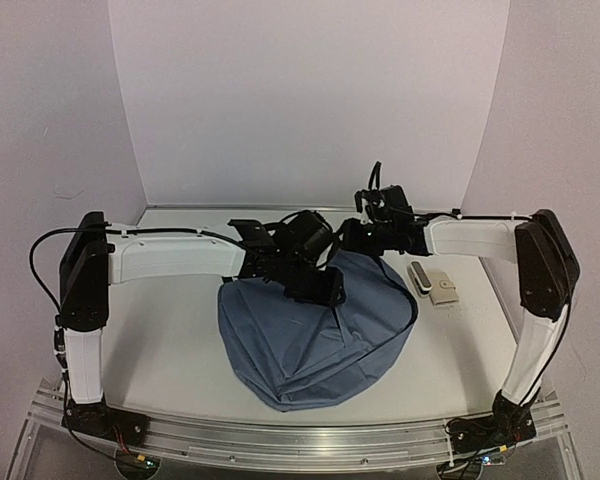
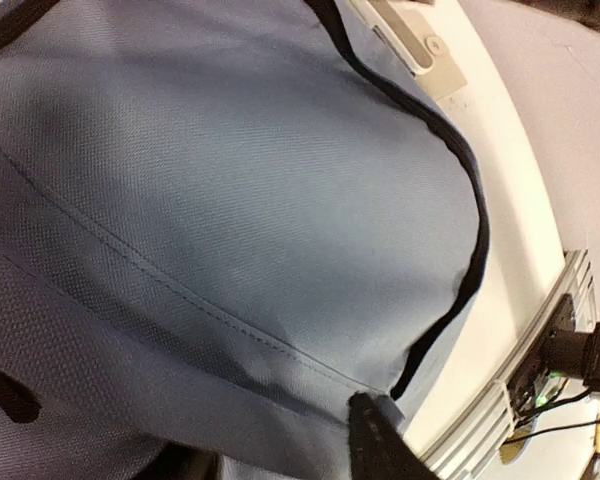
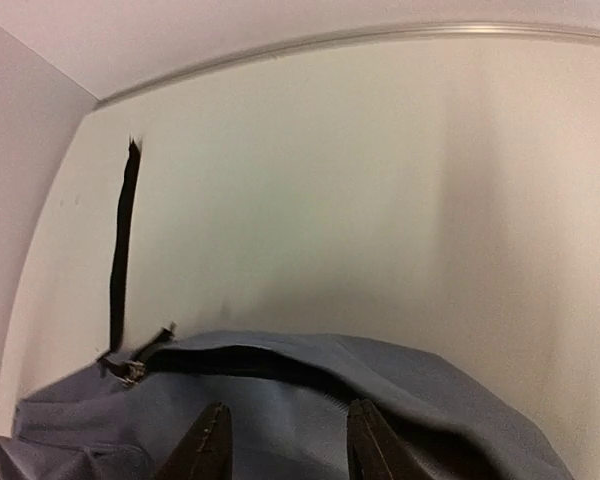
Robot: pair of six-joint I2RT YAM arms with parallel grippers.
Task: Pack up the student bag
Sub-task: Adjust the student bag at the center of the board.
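Count: one student bag [image 1: 310, 345], two arms, two small objects, one beige and one grey-and-white, one loose black webbing strap [image 3: 123, 240].

Student bag: slate blue, lies slumped at the table's [image 1: 165, 340] centre, bulging toward the near rail [image 1: 280, 440]. The right wrist view shows a dark slit of an opening [image 3: 250, 360] along the top edge, with a metal zip pull [image 3: 130, 372] at its end. Contents cannot be seen.

Left gripper [image 1: 318, 288]: over the bag's far middle part, low over the fabric. Only one dark fingertip [image 2: 380, 440] shows clearly, so I cannot tell whether the jaws are apart or together.

Right gripper [image 3: 288, 407]: at the bag's far edge. Both fingers [image 3: 212, 445] show, spread apart just above the opening, gripping nothing.

Edges and room: the beige object lies just right of the bag, near the right wall. Bare table lies left of the bag and behind it, up to the back wall. White walls close three sides.
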